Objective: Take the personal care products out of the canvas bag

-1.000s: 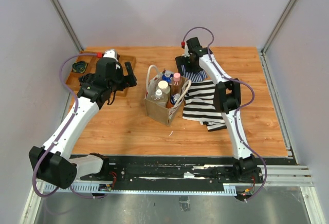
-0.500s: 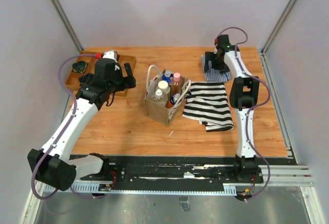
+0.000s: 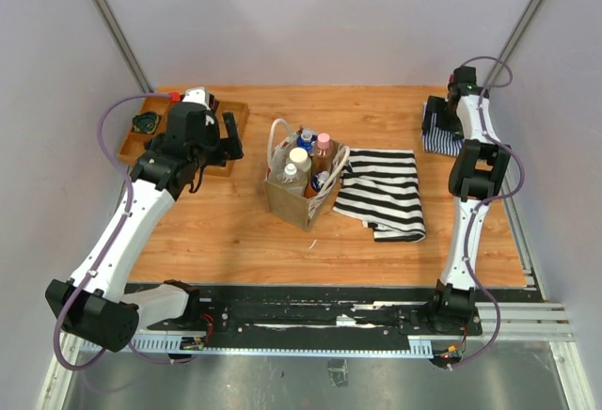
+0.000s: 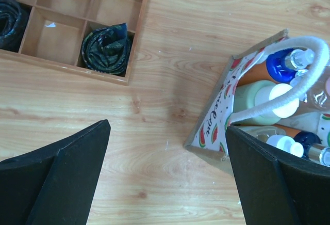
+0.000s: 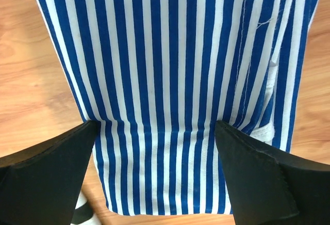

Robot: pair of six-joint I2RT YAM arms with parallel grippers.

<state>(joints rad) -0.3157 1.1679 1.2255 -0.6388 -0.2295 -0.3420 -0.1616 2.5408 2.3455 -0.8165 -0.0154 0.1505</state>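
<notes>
The tan canvas bag (image 3: 293,200) stands upright mid-table with white looped handles; its watermelon-patterned band shows in the left wrist view (image 4: 215,128). Several bottles stand inside it: a cream-capped one (image 3: 299,158), a pink-capped one (image 3: 324,140), and in the left wrist view a blue-capped one (image 4: 281,63) and a white-capped pale one (image 4: 268,97). My left gripper (image 3: 231,134) is open and empty, left of the bag; in its wrist view (image 4: 167,169) bare wood lies between the jaws. My right gripper (image 3: 439,120) is at the far right, jaws wide open, straddling a blue-and-white striped cloth (image 5: 170,80).
A compartmented wooden tray (image 3: 241,109) sits at the back left, holding small dark rolled objects (image 4: 105,49). A black-and-white striped cloth (image 3: 381,189) lies right of the bag. The blue-striped cloth (image 3: 438,139) is near the table's right edge.
My right gripper has swept from beside the bag to the far right edge, and the blue-striped cloth has moved with it. My left gripper has shifted slightly left and up.
</notes>
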